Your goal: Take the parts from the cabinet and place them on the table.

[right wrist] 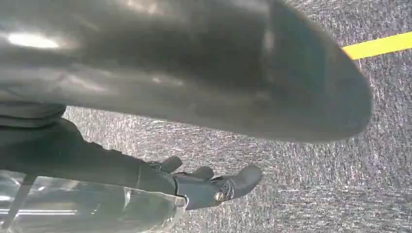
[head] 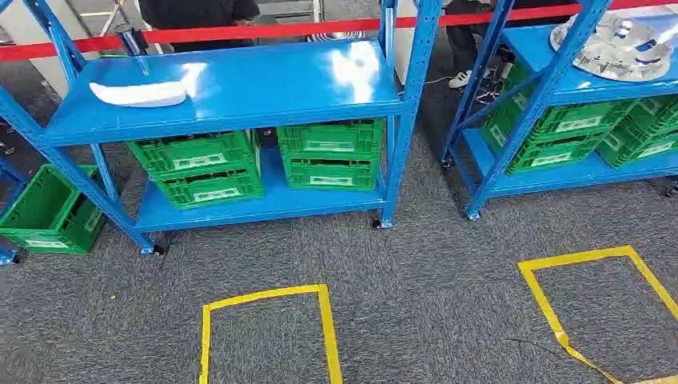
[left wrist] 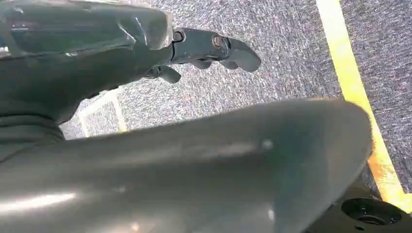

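A white elongated part lies on the top shelf of the blue cabinet rack, towards its left end. A shiny silver metal part sits on top of a second blue rack at the right. My left hand hangs over the grey carpet with its fingers stretched out and holds nothing. My right hand hangs the same way, fingers extended and empty. Both hands are well away from the racks.
Green crates fill the lower shelf, more crates sit in the right rack, and one stands on the floor at left. Yellow tape squares mark the carpet. A red barrier and people stand behind.
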{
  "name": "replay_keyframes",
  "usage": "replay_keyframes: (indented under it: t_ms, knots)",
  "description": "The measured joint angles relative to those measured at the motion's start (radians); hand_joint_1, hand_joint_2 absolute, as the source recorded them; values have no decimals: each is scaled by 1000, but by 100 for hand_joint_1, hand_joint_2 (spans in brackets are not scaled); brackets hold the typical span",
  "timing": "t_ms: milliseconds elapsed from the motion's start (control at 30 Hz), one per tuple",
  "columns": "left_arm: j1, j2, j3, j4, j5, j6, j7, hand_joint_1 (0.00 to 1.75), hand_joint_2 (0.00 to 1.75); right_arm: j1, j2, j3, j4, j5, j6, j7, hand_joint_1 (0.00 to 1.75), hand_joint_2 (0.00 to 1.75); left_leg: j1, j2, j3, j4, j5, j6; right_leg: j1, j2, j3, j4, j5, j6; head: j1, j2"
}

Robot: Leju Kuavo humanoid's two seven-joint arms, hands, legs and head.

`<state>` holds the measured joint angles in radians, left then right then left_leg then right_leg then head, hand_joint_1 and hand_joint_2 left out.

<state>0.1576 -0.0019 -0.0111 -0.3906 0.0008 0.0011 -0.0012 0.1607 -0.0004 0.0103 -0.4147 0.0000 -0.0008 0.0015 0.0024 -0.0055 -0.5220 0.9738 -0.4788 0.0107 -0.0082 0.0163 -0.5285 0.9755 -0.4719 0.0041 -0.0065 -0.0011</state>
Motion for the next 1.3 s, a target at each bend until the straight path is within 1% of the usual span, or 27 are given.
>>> replay_keyframes:
  t_ms: [167,200,233,500,533,567,600,767,1000,1133,1300]
  knots:
    - [0,0,0,0,0,0,0,0,0,0,0,0,1,0,0,0,0,0,0,0,0,0,0,0,0,0,0,0,0,0,0,0]
    - [0,0,0,0,0,0,0,0,175,0,0,0,1,0,0,0,0,0,0,0,0,0,0,0,0,0,0,0,0,0,0,0]
    - [0,0,0,0,0,0,0,0,175,0,0,0,1,0,0,0,0,175,0,0,0,0,0,0,0,0,0,0,0,0,0,0]
    - [-6,0,-2,0,1,0,0,0,175,-1,0,0,5,-2,0,0,0,175,0,0,0,0,0,0,0,0,0,0,0,0,0,0]
    - [-11,0,-15,0,10,4,0,0,175,-5,0,9,9,-10,-3,2,0,175,0,0,-1,0,0,0,0,0,0,0,0,0,0,0]
    - [-17,2,-28,1,19,10,1,0,175,-9,-1,18,11,-24,-11,7,0,0,0,0,-1,0,0,0,0,0,0,0,0,0,0,0]
    - [-23,4,-43,1,28,18,1,0,0,-14,-1,27,15,-36,-16,10,0,0,0,0,0,0,1,1,0,0,0,0,0,0,0,0]
    - [-64,16,-132,9,97,66,4,0,0,-41,-2,87,42,-119,-56,36,0,0,0,0,-1,0,1,2,0,0,0,0,1,1,0,0]
    - [-110,48,-256,29,207,144,3,0,0,-86,-5,183,79,-237,-96,76,0,0,0,0,0,0,2,2,0,0,-1,0,1,1,0,0]
    - [-139,68,-338,45,278,190,-3,0,0,-118,-11,248,105,-306,-116,98,0,0,0,0,0,0,2,2,0,0,-1,0,1,1,0,0]
    - [-170,82,-413,63,379,243,-23,0,0,-147,-24,314,135,-394,-148,114,0,0,0,0,0,0,2,2,0,0,-1,0,1,1,0,0]
